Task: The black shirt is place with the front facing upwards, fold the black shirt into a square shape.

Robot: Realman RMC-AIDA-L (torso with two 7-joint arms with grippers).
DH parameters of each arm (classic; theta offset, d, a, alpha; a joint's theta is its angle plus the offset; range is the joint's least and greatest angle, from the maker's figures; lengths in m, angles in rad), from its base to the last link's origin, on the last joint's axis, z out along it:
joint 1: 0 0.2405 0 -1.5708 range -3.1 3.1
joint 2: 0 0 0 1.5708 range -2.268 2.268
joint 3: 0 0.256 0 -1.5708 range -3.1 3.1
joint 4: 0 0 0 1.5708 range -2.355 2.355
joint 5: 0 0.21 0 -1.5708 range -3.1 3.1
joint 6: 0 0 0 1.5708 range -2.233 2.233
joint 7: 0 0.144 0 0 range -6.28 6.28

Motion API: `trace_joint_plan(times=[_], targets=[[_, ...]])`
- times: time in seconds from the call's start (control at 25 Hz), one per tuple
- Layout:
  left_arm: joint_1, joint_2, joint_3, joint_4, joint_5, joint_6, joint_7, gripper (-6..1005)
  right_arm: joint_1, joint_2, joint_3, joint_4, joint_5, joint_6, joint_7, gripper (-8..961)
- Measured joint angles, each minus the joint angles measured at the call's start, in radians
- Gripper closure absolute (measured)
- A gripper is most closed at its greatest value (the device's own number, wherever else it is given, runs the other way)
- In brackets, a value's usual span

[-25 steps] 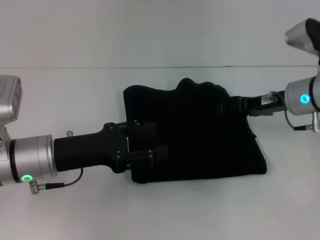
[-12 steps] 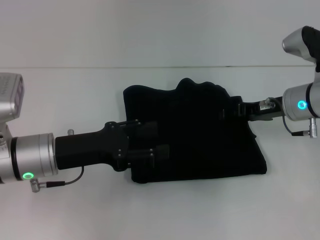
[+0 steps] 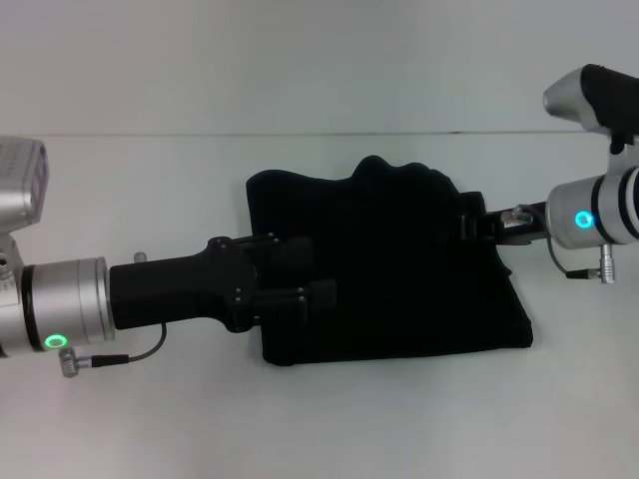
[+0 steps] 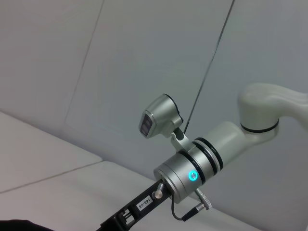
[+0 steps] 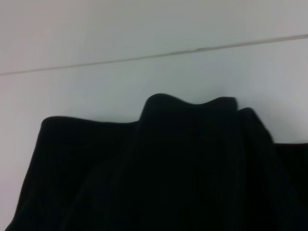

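Observation:
The black shirt (image 3: pixel 399 269) lies folded into a rough, slightly skewed block in the middle of the white table, with a bump along its far edge. No lettering shows on the shirt. My left gripper (image 3: pixel 321 275) reaches in from the left over the shirt's left edge, its two fingers apart. From the right, my right gripper (image 3: pixel 467 225) sits at the shirt's upper right edge, black against black cloth. The right wrist view shows the shirt (image 5: pixel 154 173) with its wavy far edge. In the left wrist view the right arm's wrist (image 4: pixel 192 175) shows.
The white table (image 3: pixel 150 419) stretches around the shirt on all sides, with a pale wall behind its far edge (image 3: pixel 150 135). Both silver arm wrists hang over the table at the left and right borders of the head view.
The right arm's wrist has dropped lower and shifted slightly left, its gripper staying at the shirt's right edge. The left gripper has crept slightly away from me. The shirt's outline is unchanged.

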Motion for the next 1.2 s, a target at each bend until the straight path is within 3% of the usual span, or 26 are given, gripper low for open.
trace_joint_plan(times=[0.2,0.44,0.84,1.2], targets=[[0.000,-0.001,0.000,0.000,-0.001,-0.002,-0.007,222,-0.001,0.013,0.002,-0.005,0.003,-0.004,-0.035,770],[0.003,-0.002,0.000,0.000,-0.004,0.000,-0.022,222,-0.032,0.009,0.015,-0.025,0.074,-0.027,-0.096,908],[0.002,-0.003,0.001,0.001,-0.007,-0.001,-0.034,222,-0.118,0.001,0.018,-0.165,0.181,-0.128,-0.142,895],[0.001,-0.003,-0.004,0.001,-0.007,-0.003,-0.041,222,-0.132,-0.006,0.025,-0.214,0.191,-0.176,-0.143,884]])
